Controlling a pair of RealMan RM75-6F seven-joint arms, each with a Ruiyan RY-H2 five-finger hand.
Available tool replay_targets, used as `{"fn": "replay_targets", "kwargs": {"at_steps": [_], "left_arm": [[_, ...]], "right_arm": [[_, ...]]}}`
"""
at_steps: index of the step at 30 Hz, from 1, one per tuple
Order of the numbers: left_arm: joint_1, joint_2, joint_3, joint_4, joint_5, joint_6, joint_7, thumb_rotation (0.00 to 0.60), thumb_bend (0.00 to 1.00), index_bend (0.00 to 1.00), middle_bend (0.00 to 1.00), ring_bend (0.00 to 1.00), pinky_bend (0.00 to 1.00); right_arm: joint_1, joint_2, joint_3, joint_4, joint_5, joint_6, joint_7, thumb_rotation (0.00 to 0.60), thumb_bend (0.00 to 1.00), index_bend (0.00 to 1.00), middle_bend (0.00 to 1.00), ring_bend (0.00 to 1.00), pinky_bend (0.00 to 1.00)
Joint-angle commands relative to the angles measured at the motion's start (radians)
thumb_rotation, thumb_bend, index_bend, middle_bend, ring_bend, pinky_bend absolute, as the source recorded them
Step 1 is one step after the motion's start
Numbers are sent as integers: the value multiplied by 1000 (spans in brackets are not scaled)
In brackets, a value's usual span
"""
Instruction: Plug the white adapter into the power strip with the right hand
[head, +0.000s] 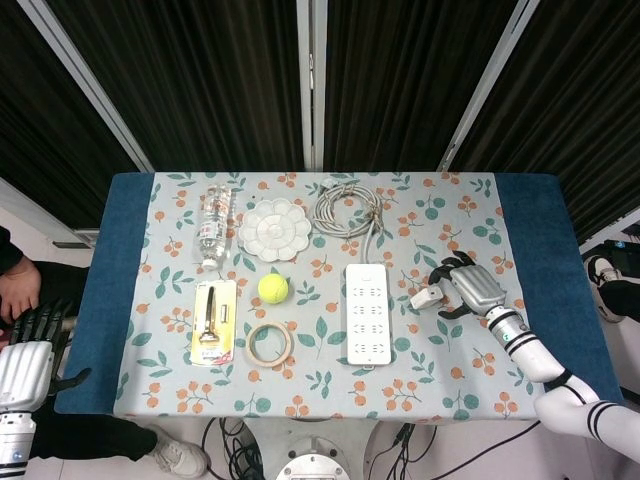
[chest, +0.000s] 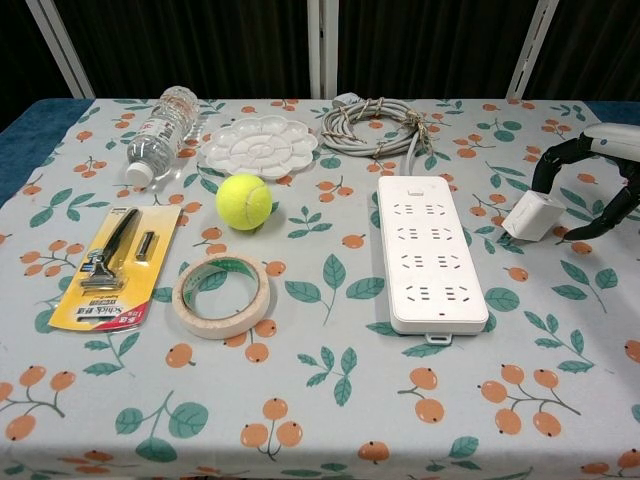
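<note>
Starting from the near edge, the left hand (head: 25, 355) hangs off the table's near-left corner, well apart from everything; its fingers look loosely apart and it holds nothing, as far as the head view shows. It has no part in this task.

Farther in, the strip (chest: 428, 250) lies on the cloth with its long axis running near to far, sockets facing up, and its cord leads to the coil (chest: 375, 126) at the far side. To the right of the strip, beside its middle rows, the white adapter (chest: 533, 215) lies on the cloth, apart from the strip.

The right hand (chest: 600, 175) is just to the right of the adapter and curves over it. Its fingers (chest: 560, 155) are curled around the adapter, one above and one below in the chest view, but I cannot tell if they touch it already. I judge the grasp is not closed yet.

The important relation is this: the adapter lies to the left of the right hand, between the hand and the strip. So the hand must close toward its left, lift, and carry the adapter leftward. Its prongs are not visible, so probably it must be turned first.
</note>
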Motion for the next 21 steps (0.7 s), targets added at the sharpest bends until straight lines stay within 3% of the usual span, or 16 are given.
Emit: {"fn": "replay_targets", "kwargs": {"at_steps": [1,17,21], "left_arm": [[0,0,0,-3,0,0,4,600,70,0,11,0,0],[1,-2,-1,-4,0,-3,6,600,71,0,11,0,0],[1,-2,-1,-4,1,-2,5,600,71,0,11,0,0]], "right_arm": [[6,-21,-2,27,-20,8,24,600,34,416,367,149,7],[11,-77,-8,125,-64,43,109,600,150,489,425,182,37],[6,-83,-4,129,-67,63,120,600,222,581,493,242,59]]}}
